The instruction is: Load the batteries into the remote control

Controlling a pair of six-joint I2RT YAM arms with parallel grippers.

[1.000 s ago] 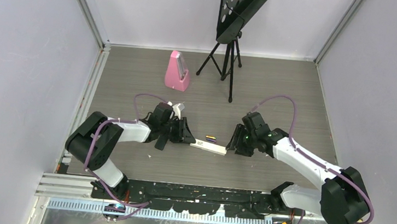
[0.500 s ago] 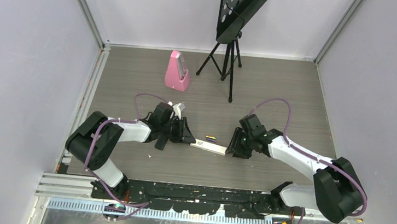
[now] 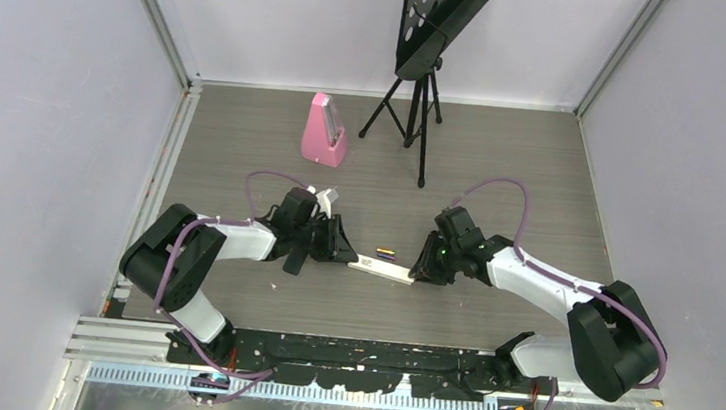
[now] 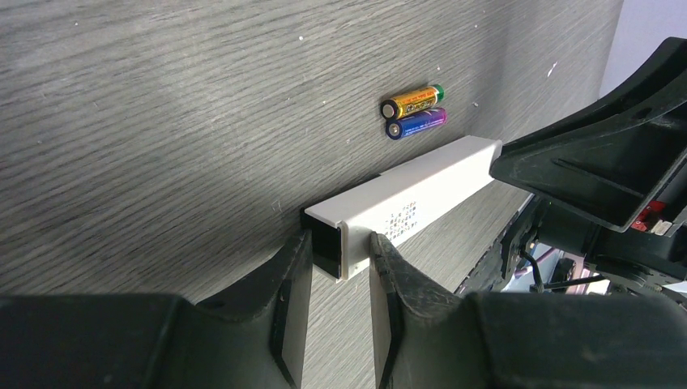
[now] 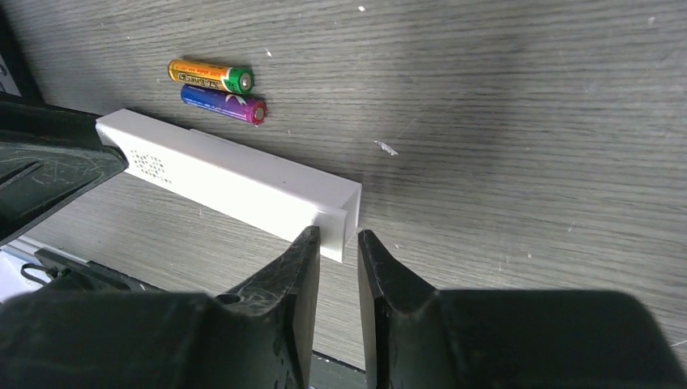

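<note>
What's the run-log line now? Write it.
left gripper: shut on remote end | right gripper: closing on opposite end | batteries: two, loose beside remote

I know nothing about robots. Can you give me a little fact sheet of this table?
Left claw: clamped on one end of the remote
Right claw: closing on its other end
Remote: white bar, lying on the grey table
Batteries: gold battery and purple battery, side by side beside the remote, not loaded
Behind: pink metronome, black music stand
</note>
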